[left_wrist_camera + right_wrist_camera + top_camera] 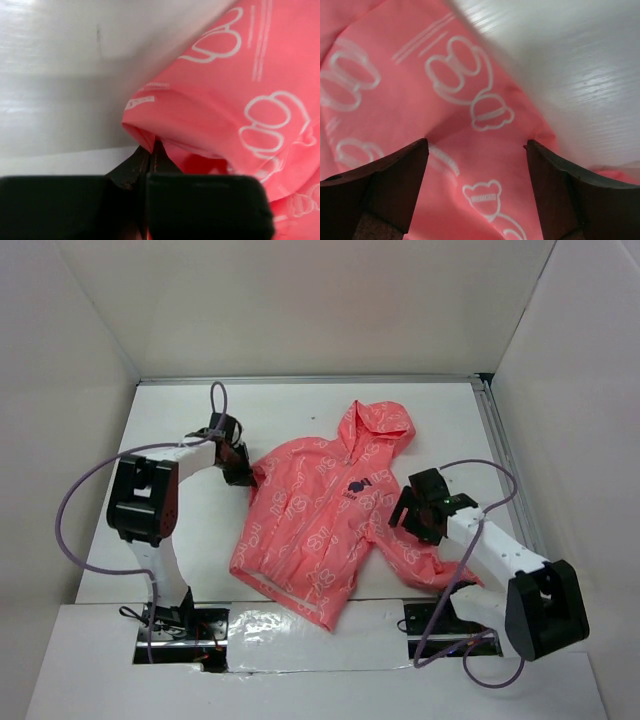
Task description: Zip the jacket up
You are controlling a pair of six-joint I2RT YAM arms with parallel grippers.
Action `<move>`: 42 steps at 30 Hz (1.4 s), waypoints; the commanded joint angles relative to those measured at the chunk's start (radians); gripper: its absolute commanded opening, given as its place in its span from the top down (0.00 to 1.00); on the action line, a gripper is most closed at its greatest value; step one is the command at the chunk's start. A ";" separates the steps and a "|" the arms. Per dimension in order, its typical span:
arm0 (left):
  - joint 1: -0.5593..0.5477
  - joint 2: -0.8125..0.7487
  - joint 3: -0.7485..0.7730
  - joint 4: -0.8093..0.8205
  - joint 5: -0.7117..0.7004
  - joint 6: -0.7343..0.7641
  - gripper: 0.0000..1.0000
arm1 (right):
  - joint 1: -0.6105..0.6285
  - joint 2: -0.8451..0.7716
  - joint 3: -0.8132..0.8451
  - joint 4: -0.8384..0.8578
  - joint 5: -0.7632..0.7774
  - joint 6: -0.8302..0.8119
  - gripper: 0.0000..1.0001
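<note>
The jacket (320, 520) is laid flat on the white table (190, 420) near the middle of the top view. Its hood (380, 422) is turned toward the upper right and its hem toward the bottom centre. A small dark emblem (357, 485) is seen on the chest, and a white pattern is printed all over the fabric. Whether the front is zipped cannot be told from these views.

The left gripper (238, 468) is set against the jacket's upper left edge. In the left wrist view the left gripper (151, 150) is seen with its jaws pressed together on a fold of the jacket (240, 100) — a thin pinch of pink cloth is caught between the dark fingers (131, 172), and bare table is seen in the upper left of that frame.

The right gripper (408, 512) is placed over the sleeve (425, 560) at the right side of the jacket. In the right wrist view the right gripper (476, 147) is seen with its jaws spread wide — nothing is held between them. The jacket (420, 100) fills the left and centre of that frame beneath the fingers (395, 175), and the table (580, 75) is seen at the upper right.
</note>
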 commanded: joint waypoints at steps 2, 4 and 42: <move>0.053 0.082 0.154 -0.049 -0.070 -0.034 1.00 | -0.052 0.122 0.024 0.006 0.091 0.028 0.25; 0.088 0.079 0.217 -0.078 -0.075 -0.028 1.00 | -0.063 0.195 0.056 -0.014 0.097 0.040 0.54; 0.001 -0.527 0.075 -0.078 -0.044 -0.019 0.01 | -0.035 -0.423 0.179 -0.023 0.091 -0.033 0.00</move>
